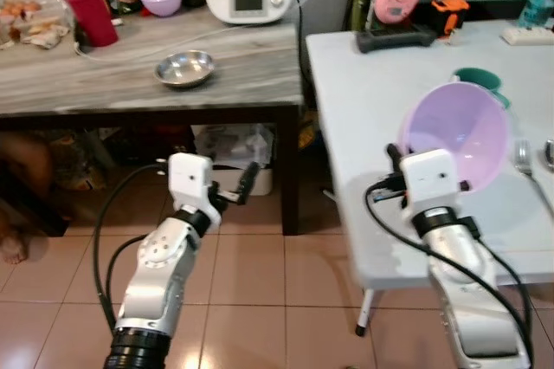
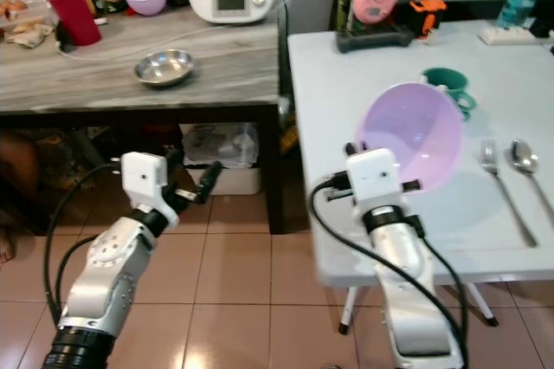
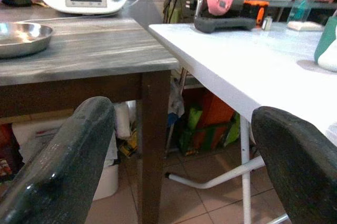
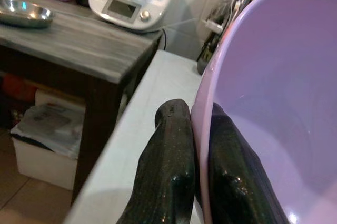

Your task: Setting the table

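A: Where's the bowl relative to the claw?

B: The right claw (image 4: pixel 196 182) is clamped on the rim of the lavender bowl (image 2: pixel 411 137), one finger (image 4: pixel 166 166) outside the wall, the other inside. In the head views the bowl sits right of centre, tilted on edge over the white table (image 2: pixel 346 83), its open face turned up and toward the camera. The claw grips the rim at the bowl's lower left.

A: So it's not down yet.

B: Looks that way. I can't tell if the low edge touches the tabletop, since the wrist block hides it.

A: Place setting?

B: The fork (image 2: pixel 504 187) and spoon (image 2: pixel 528 165) lie at the right edge of the frame, long axes running roughly top to bottom. The green cup (image 2: pixel 450 87) sits just above the bowl in the frame. The bare patch between bowl and fork is my guess for the landing spot.

A: So the move is rotate flat, lower, shift toward the right of the frame?

B: Likely. The bowl already hangs near that patch, so it needs mostly a wrist roll.

A: Left arm?

B: The left claw (image 1: pixel 232 189) is spread wide and empty, at centre left of the frame over the floor tiles, pointing at the gap between the wooden table (image 1: pixel 130 83) and the white one. The right arm is the nearer one, and it's already holding the bowl.
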Tool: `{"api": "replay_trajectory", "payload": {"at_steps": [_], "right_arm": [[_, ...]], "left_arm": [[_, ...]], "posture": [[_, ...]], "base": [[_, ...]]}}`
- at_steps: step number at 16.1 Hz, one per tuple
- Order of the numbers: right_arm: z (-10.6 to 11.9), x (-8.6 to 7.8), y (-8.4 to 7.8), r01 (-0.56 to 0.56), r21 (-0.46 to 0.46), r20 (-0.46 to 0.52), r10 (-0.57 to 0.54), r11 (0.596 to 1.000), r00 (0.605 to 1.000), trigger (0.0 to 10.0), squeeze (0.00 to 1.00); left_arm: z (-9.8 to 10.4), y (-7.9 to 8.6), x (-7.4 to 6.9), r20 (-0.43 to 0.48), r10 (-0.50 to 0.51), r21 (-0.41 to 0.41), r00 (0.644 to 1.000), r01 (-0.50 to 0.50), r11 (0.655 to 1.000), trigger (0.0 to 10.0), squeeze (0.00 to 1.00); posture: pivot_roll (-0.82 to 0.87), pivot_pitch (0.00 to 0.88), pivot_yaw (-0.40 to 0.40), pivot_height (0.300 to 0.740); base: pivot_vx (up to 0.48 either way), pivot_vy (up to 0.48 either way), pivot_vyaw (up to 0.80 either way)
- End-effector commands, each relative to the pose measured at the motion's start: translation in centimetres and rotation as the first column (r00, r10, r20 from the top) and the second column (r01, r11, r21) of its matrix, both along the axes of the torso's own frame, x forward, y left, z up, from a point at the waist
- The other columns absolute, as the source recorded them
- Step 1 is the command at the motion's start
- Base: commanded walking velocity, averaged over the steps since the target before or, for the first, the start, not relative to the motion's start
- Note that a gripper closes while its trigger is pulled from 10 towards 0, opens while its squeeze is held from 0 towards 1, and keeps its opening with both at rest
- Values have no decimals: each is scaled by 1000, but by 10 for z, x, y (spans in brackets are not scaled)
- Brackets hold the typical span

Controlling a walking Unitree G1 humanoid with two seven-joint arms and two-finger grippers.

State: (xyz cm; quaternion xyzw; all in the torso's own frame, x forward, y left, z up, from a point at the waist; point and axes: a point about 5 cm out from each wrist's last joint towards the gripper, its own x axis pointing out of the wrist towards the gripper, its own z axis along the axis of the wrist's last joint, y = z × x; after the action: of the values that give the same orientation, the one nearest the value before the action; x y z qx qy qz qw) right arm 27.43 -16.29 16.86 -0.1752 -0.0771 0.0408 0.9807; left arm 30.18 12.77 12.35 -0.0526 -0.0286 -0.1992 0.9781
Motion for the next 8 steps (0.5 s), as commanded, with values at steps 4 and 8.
{"api": "replay_trajectory", "payload": {"at_steps": [4,8], "right_arm": [[12,-1,9,-49,-5,60,49,999,997,10000,0],[11,-2,12,-64,-8,64,65,998,996,10000,0]], "left_arm": [[0,7,1,3,20,13,1000,-20,1000,10000,0],[0,7,1,6,19,13,1000,-19,1000,10000,0]], "posture": [[-273,52,94,740],[-274,51,97,740]], "base": [[0,339,0],[60,344,0]]}}
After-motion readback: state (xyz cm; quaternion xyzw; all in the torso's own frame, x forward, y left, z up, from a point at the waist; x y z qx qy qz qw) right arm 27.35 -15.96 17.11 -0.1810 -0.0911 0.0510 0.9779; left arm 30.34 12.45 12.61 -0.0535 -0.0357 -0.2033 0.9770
